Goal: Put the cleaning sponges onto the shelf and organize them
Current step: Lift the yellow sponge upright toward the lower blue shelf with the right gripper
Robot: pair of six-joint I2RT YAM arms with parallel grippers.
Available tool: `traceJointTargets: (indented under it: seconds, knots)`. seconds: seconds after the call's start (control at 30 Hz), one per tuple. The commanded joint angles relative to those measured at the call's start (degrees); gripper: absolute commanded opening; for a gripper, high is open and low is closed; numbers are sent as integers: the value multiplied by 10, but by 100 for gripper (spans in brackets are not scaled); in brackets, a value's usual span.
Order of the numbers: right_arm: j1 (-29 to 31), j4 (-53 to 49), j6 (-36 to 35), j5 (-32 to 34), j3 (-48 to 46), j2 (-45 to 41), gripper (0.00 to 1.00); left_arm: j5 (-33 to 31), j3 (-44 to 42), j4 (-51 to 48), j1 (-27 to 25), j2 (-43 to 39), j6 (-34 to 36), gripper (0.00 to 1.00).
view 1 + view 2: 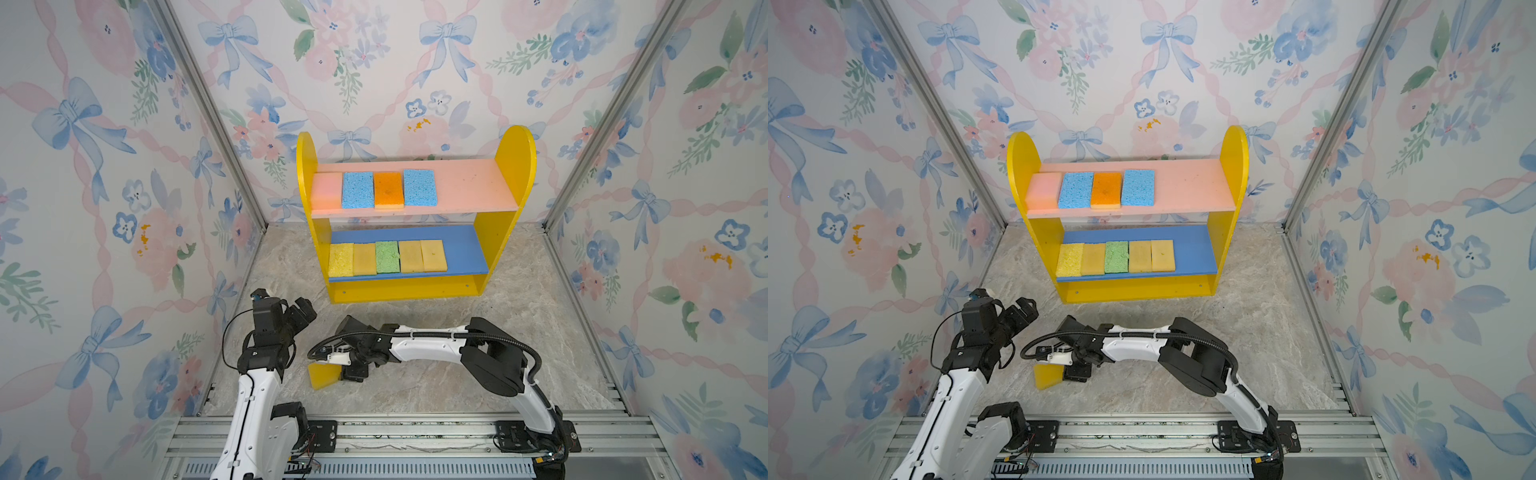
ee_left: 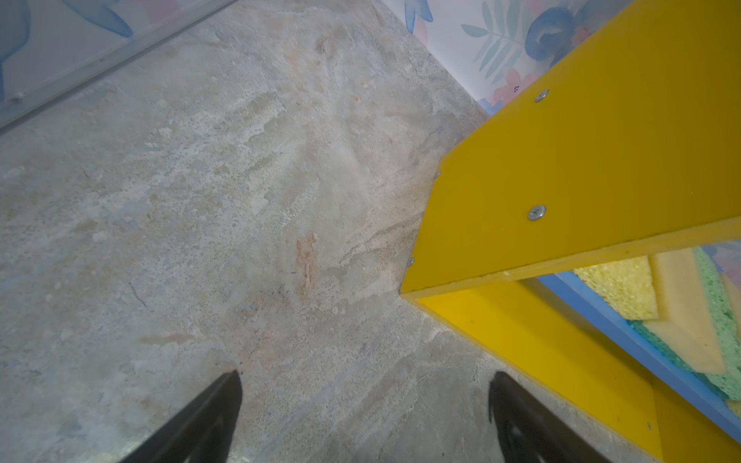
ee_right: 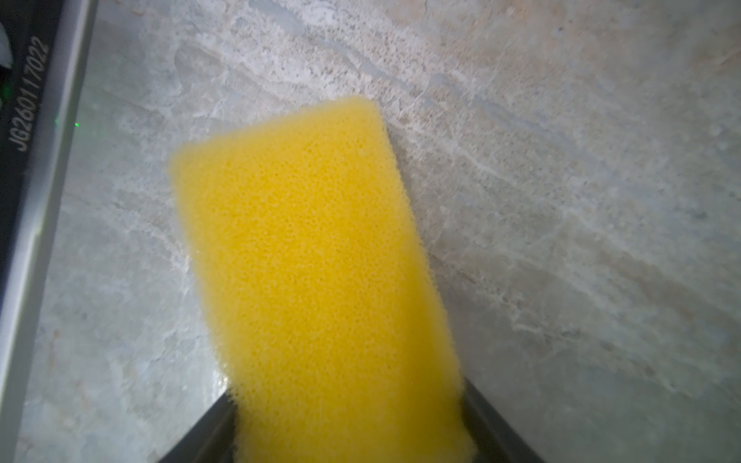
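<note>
While nine sponges (image 1: 388, 189) lie flat on the shelf (image 1: 514, 166), four on the pink board (image 1: 465, 183) and five on the blue board (image 1: 463, 249), item ten, a yellow sponge (image 3: 304, 248), sits between the jaws of my right tool (image 3: 349, 401), gripped on both sides, low over the bench (image 1: 478, 345) in front. My left tool (image 2: 365, 379): jaws spread wide, nothing in them.

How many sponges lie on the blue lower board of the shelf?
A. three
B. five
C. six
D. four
B: on the blue lower board a pale yellow sponge, a green sponge and three tan sponges lie side by side in one row.
</note>
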Motion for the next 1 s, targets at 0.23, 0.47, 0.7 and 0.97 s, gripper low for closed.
traceJointTargets:
  seconds: [0.23,0.47,0.7,0.97]
  knots:
    - [-17,74,72,5,-153,-122,54,30,18,-6,5,-3,16,98]
    - [-64,111,171,24,-282,-241,51,68,21,-4,4,-6,28,98]
    - [-99,64,310,112,-354,-371,52,212,5,38,3,-10,14,98]
    - [-102,-6,478,293,-389,-483,52,257,-122,267,-191,-78,-237,98]
